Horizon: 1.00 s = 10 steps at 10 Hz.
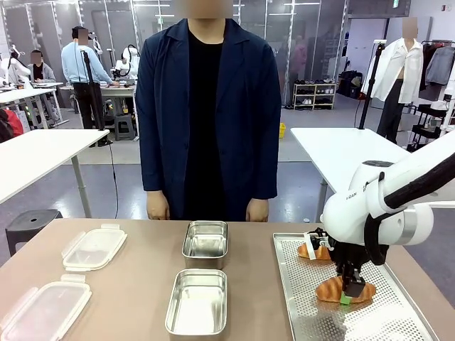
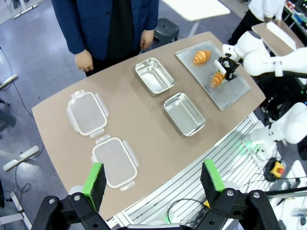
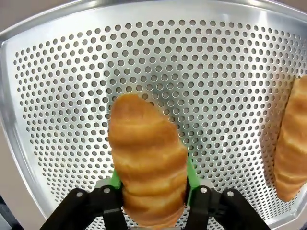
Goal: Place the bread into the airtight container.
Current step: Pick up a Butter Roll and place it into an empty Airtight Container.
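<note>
Since right gripper (image 1: 346,294) pinches bread (image 1: 328,290), we fear squeeze crushing soft crust, bread slipping on lift; left gripper (image 2: 152,173) spread.

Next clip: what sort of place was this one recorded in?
Probably a robotics lab or workshop hall, not a kitchen: plain white worktables stand on a grey floor, glass partitions line the back, and an emergency-stop button sits near the robot's brown table.
</note>
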Motion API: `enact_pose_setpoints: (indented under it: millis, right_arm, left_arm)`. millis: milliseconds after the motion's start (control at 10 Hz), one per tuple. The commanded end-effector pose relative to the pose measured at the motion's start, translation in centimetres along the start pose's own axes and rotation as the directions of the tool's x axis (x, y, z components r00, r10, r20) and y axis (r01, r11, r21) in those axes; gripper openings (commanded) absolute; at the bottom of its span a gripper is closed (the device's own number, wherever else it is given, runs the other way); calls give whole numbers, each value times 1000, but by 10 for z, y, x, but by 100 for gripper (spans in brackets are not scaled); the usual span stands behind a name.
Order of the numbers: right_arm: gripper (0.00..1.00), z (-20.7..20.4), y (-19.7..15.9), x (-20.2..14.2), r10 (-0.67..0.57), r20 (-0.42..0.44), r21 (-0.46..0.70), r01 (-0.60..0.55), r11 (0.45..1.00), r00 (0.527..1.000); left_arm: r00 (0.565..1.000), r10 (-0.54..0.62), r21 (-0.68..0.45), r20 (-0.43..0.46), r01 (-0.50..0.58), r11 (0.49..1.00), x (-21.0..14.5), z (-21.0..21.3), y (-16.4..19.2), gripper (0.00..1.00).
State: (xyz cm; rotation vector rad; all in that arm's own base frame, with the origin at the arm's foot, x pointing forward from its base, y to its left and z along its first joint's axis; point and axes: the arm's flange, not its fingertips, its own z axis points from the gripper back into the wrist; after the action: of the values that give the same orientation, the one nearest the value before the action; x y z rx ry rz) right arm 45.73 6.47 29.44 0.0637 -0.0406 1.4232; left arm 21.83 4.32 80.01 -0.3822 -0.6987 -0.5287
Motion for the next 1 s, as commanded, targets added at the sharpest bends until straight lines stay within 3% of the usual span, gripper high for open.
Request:
enact_pose_setpoints:
  millis: [0,100,300,500,700,800,900]
  right_arm:
    - [27,18,2,2,1,11,9,-1,1000,1000]
    - [49,45,6,6,-23,20,0,23,1000,1000]
    - [49,102,13,20,-82,-6,-2,82,997,997]
    - [49,135,21,28,-126,31,-26,127,992,992]
    - [49,150,31,31,-74,22,-54,75,996,997]
    - [49,164,30,23,-32,29,-141,36,989,999]
    - [49,154,28,29,-77,37,-44,79,996,996]
  left_arm:
    - [1000,-24,-13,-1,24,1000,0,1,-1,100]
    - [1000,-24,-13,-1,24,1000,0,1,-1,100]
    - [1000,-24,-13,-1,24,1000,0,1,-1,100]
    - [1000,-24,-13,-1,24,1000,0,1,-1,100]
    - [1000,-24,-13,-1,24,1000,0,1,-1,100]
    - [1000,-24,-13,-1,24,1000,0,1,-1,100]
    - [1000,-24,-13,-1,24,1000,0,1,-1,100]
